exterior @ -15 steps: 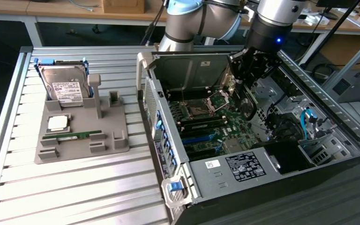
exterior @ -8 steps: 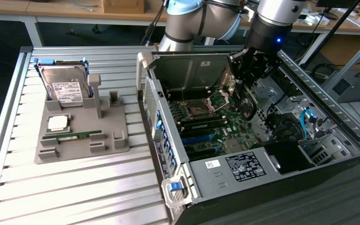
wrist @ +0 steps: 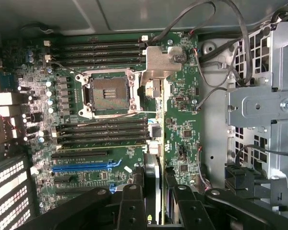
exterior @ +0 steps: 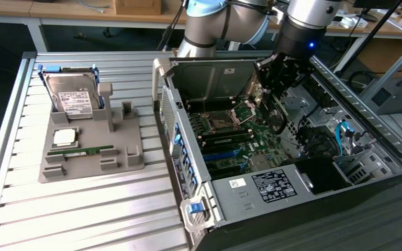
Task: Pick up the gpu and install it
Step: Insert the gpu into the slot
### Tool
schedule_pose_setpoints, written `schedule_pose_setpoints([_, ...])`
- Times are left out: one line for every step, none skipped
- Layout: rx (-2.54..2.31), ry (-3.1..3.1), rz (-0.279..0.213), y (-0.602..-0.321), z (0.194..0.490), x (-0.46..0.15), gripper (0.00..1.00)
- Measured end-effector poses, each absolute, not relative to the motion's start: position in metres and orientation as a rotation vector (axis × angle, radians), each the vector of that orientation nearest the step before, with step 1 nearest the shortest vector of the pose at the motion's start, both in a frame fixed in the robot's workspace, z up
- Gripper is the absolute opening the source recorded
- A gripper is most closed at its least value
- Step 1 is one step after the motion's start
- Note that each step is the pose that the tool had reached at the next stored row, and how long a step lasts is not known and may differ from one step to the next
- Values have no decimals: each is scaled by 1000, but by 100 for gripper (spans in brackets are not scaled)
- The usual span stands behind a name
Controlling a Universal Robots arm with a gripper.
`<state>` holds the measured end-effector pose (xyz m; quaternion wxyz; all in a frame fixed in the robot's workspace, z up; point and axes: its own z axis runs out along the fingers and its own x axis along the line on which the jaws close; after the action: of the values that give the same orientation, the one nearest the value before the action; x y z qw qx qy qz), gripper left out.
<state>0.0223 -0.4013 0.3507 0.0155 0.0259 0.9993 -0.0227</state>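
Observation:
My gripper (exterior: 274, 78) hangs inside the open computer case (exterior: 187, 157), over the far part of the green motherboard (exterior: 239, 141). It is shut on the gpu (exterior: 258, 98), a thin card held on edge below the fingers. In the wrist view the gpu (wrist: 155, 165) runs edge-on out from between the two black fingers (wrist: 133, 194) of the gripper (wrist: 156, 184). Its silvery bracket (wrist: 161, 62) shows at the far end. The card hovers above the board, beside the bare CPU socket (wrist: 108, 93) and the black memory slots (wrist: 103, 132).
A blue expansion slot (wrist: 81, 167) lies on the board near the fingers. Cables (wrist: 221, 43) and a drive cage (wrist: 264, 105) crowd the case beside the board. On the slatted table a grey holder (exterior: 92, 151) carries a hard drive (exterior: 75, 97), a chip (exterior: 65, 137) and a memory stick (exterior: 86, 151).

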Motion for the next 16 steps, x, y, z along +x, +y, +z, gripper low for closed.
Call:
schedule_pose_setpoints([72,3109,-70,-401,351,22,27])
schedule_pose_setpoints([64,3109,-70,-401,351,22,27])
schedule_pose_setpoints([55,3109,-70,-401,351,22,27])
schedule_pose_setpoints([42,3109,-70,-401,351,22,27])
schedule_pose_setpoints([10,3109,-69,-401,351,22,27])
schedule_pose_setpoints([-16,3108,-69,-401,351,22,27])
schedule_pose_setpoints([-31,3108,-69,-401,351,22,27])
schedule_pose_setpoints([-54,3108,-68,-401,351,22,27])
schedule_pose_setpoints([-80,3107,-68,-401,351,22,27])
schedule_pose_setpoints([-111,3105,-67,-401,351,22,27])
schedule_pose_setpoints([-128,3104,-67,-401,351,22,27])
schedule_pose_setpoints([-142,3104,-67,-401,351,22,27])
schedule_pose_setpoints([-156,3103,-67,-401,351,22,27])
schedule_pose_setpoints([-170,3102,-66,-401,351,22,27])
schedule_pose_setpoints([-186,3101,-66,-401,351,22,27])
schedule_pose_setpoints([-199,3100,-66,-401,351,22,27])
